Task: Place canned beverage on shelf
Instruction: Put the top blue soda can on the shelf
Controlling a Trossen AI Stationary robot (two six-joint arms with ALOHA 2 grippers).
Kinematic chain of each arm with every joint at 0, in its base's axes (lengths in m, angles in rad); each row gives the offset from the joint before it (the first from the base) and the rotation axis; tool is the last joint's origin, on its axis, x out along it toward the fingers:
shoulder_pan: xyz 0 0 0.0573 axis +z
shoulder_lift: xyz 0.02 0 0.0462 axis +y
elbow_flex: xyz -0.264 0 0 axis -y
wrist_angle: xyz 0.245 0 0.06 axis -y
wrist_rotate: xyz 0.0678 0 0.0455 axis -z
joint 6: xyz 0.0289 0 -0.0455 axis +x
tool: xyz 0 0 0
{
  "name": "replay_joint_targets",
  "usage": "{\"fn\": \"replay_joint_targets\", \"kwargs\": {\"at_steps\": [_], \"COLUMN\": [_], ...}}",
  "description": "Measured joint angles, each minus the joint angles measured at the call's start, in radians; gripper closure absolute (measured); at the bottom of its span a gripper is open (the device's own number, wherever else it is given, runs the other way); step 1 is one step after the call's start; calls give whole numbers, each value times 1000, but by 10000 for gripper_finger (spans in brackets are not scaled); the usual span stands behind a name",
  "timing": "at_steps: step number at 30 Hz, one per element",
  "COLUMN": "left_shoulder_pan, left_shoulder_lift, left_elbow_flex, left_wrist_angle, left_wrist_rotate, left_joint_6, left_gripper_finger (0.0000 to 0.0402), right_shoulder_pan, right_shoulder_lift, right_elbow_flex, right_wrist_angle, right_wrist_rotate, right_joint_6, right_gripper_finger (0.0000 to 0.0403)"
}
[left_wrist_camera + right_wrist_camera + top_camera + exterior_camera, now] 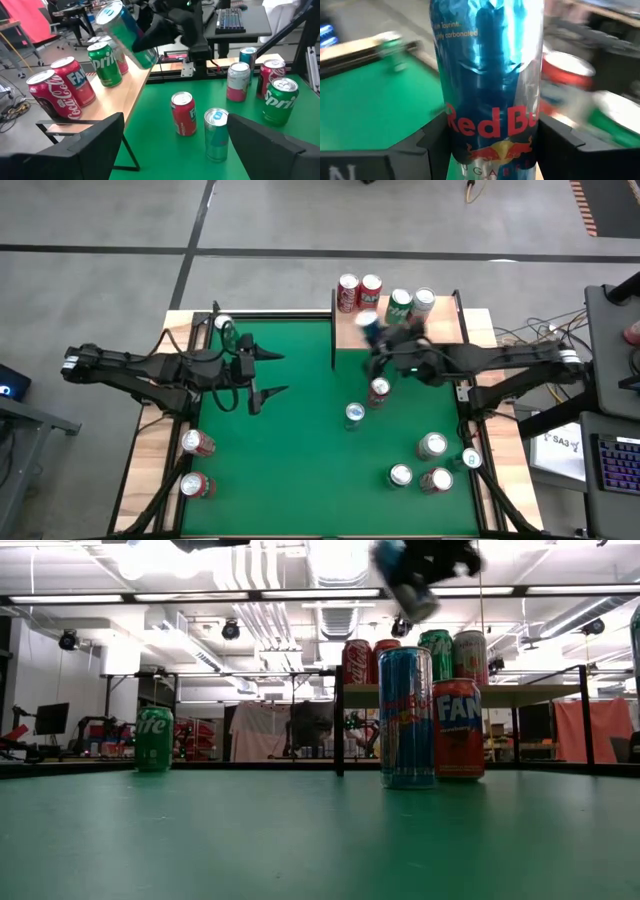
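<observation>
right jaws (487,145) clamp blue can (487,75) | left jaws (272,375) wide, empty

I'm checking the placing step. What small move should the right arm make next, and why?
Probably level the blue Red Bull can and lower it onto the shelf. The right gripper holds it tilted above the board's open near edge, beside the Sprite can; set down tilted, it may topple. The left gripper waits open over the green table.

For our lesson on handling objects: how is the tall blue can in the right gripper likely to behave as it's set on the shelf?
The blue can looks glossy, so it may slip in the right gripper. It is tall and narrow, carried tilted above the shelf, so it could tip when set down. Its round body would probably roll.
</observation>
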Motion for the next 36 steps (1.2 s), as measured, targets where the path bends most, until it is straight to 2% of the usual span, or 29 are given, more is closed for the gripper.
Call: {"fn": "replay_joint_targets", "kwargs": {"at_steps": [6,10,14,24,29,36], "left_shoulder_pan": [0,1,1,0,1,1], "left_shoulder_lift": [13,25,40,37,-5,-83], "left_elbow_flex": [-7,-7,-8,-70,-140,-156], "left_wrist_angle": [39,43,42,66,117,95], "left_wrist_rotate": [-35,-79,-108,-167,-187,-188], "left_joint_6": [32,49,49,54,66,80], "left_gripper_finger": [64,64,64,64,64,64], "right_shoulder_pan": [-36,-85,-102,-101,-101,-101], "right_shoulder_lift": [-265,-409,-484,-445,-407,-358], "right_elbow_flex": [-255,-380,-468,-574,-587,-602], "right_wrist_angle": [13,23,25,76,74,69], "right_wrist_rotate": [190,217,293,452,509,565], "right_joint_6": [196,302,362,453,492,556], "right_gripper_finger": [194,194,194,194,194,194]}}
